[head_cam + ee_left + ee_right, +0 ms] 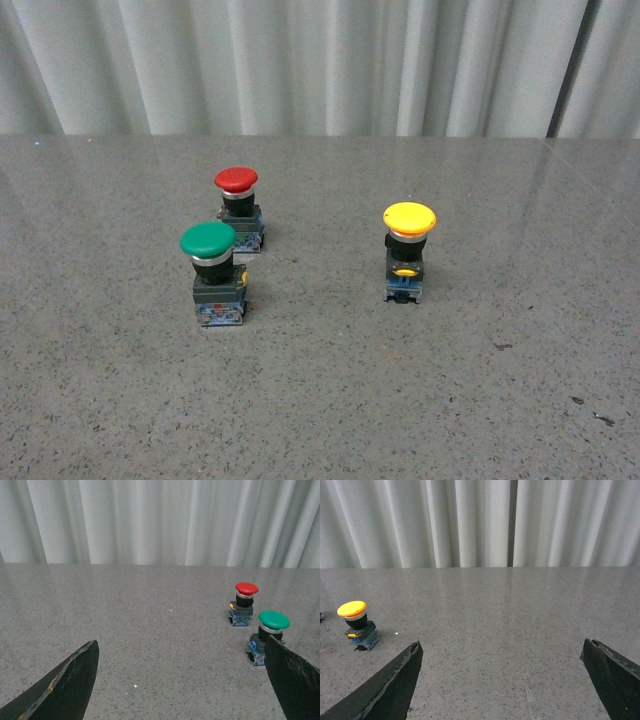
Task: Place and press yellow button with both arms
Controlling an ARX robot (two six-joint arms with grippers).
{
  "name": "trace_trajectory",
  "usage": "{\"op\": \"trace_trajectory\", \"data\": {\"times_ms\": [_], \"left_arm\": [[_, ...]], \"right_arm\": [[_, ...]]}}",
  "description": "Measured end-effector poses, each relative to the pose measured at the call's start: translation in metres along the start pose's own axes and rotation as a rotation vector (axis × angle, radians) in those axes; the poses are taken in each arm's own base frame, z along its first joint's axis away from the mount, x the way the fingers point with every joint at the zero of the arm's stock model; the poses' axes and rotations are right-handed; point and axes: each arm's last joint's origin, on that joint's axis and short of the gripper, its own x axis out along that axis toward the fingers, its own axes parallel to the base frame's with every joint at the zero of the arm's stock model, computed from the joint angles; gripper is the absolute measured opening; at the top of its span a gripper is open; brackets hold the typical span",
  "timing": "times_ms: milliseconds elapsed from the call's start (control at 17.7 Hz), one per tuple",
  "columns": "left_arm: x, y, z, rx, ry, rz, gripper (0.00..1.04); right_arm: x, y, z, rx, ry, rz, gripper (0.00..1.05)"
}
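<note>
Grey speckled table (320, 410), pale pleated curtain (300, 60) behind it; three buttons upright, both grippers wide open.

Front view: yellow button (409, 250) stands alone on the table right of centre, at about 3 o'clock from the green button (212, 270) and well apart from it. The red button (238, 205) is near the green button at its 1 o'clock, toward the curtain. Left wrist view: left gripper (181, 641) has its jaws spread wide over bare table, gripping nothing. One finger (295, 680) hides part of the green button's base, and the red button is just beyond the green one, nearer the curtain. Right wrist view: right gripper (501, 643) is spread the same way, with only table between the jaws. The yellow button is upright on the table ahead, outside the gap and clear of the nearer finger.
</note>
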Motion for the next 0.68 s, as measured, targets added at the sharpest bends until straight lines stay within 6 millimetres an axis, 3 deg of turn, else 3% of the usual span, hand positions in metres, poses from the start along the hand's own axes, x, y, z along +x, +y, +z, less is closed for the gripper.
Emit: {"op": "trace_trajectory", "data": {"times_ms": [170, 226, 339, 452, 565, 678], "left_arm": [[0.0, 0.0, 0.0, -0.001, -0.001, -0.001, 0.98], [0.0, 0.0, 0.0, -0.001, 0.0, 0.002, 0.98], [0.0, 0.0, 0.0, -0.001, 0.0, 0.0, 0.98], [0.0, 0.0, 0.0, -0.001, 0.0, 0.0, 0.98], [0.0, 0.0, 0.0, -0.001, 0.0, 0.0, 0.98], [0.0, 0.0, 0.0, -0.001, 0.0, 0.0, 0.98]], "right_arm": [[0.007, -0.002, 0.009, 0.072, -0.03, 0.147, 0.98], [0.019, 0.002, 0.025, 0.119, -0.035, 0.253, 0.98], [0.058, 0.026, 0.073, 0.136, -0.126, 0.396, 0.98], [0.104, 0.065, 0.095, 0.132, -0.118, 0.468, 0.98], [0.149, 0.107, 0.083, 0.095, 0.0, 0.501, 0.98], [0.202, 0.144, 0.049, 0.023, 0.159, 0.47, 0.98]]}}
